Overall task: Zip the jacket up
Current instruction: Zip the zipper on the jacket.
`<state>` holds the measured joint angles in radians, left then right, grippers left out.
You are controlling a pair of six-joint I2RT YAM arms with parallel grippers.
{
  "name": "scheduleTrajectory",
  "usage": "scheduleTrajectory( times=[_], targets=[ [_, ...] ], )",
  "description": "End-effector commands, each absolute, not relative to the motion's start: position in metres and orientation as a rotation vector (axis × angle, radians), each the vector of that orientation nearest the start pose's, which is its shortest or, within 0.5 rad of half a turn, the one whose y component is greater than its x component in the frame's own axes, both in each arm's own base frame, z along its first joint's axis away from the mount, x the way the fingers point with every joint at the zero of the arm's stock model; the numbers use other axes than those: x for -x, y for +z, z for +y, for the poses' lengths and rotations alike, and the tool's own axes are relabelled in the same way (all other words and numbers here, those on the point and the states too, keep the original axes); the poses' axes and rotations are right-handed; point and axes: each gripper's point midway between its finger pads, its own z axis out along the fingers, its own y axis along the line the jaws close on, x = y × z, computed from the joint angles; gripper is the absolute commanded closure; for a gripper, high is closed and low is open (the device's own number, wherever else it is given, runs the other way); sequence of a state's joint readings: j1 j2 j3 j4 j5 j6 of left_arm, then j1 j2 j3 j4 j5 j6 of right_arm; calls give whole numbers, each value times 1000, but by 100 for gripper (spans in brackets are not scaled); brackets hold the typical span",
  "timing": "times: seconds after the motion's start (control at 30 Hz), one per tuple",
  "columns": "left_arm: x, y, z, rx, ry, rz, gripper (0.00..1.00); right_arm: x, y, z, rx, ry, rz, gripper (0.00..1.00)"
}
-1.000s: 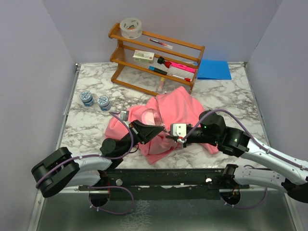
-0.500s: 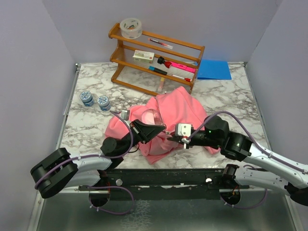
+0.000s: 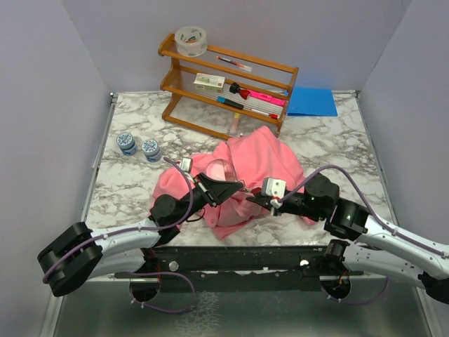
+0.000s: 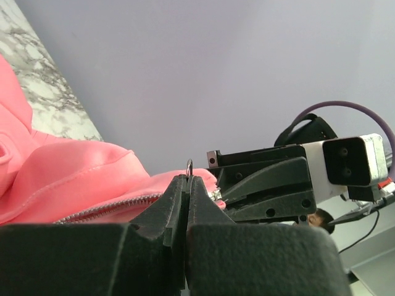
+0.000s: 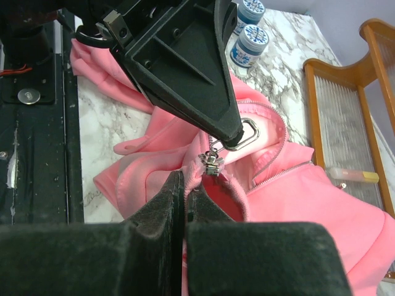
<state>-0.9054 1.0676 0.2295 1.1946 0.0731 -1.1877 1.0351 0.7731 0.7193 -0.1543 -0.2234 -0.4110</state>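
No writing is coming through legibly. Away to the left of the left hand [image 3: 241, 187], two blue-lidded jars [image 3: 127, 142] are showing lid print too small to read; beyond it, a box [image 3: 209, 82] on the wooden rack [image 3: 261, 66] is bearing blurred lettering.

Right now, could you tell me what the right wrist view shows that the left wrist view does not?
Only the right wrist view: the left gripper pinching the zipper pull, the slider hanging below, two blue-lidded jars and the wooden rack. Only the left wrist view: the right gripper seen from outside, with its camera and purple cable. Both: the jacket, its zipper teeth, and shut jaws.
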Motion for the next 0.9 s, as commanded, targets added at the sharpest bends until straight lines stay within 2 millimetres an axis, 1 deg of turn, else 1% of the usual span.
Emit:
scheduleTrajectory(
  times=[0.0, 0.07, 0.17, 0.2, 0.27, 0.43, 0.53, 0.67, 0.77, 0.87],
  targets=[
    [-194, 246, -298, 213, -1657, 1560, 100, -140, 290, 283, 1213, 675, 1162, 100],
    [-195, 242, -297, 217, -1635, 1577, 100, -141, 293, 281, 1195, 676, 1160, 100],
    [-199, 229, -293, 245, -1584, 1625, 100, -144, 301, 276, 1124, 676, 1151, 100],
    [-198, 228, -291, 247, -1573, 1628, 100, -145, 306, 273, 1093, 679, 1144, 100],
    [-199, 223, -287, 250, -1538, 1644, 100, -145, 308, 269, 1056, 681, 1154, 100],
    [-203, 209, -275, 294, -1456, 1681, 100, -145, 304, 259, 987, 705, 1207, 100],
    [-203, 203, -273, 285, -1421, 1703, 100, -146, 307, 255, 933, 722, 1212, 100],
    [-205, 199, -272, 275, -1390, 1715, 100, -145, 307, 253, 922, 734, 1228, 100],
    [-207, 193, -268, 275, -1349, 1734, 100, -146, 314, 247, 877, 736, 1235, 100],
    [-211, 184, -257, 301, -1263, 1752, 100, -152, 324, 234, 766, 731, 1262, 100]
  ],
)
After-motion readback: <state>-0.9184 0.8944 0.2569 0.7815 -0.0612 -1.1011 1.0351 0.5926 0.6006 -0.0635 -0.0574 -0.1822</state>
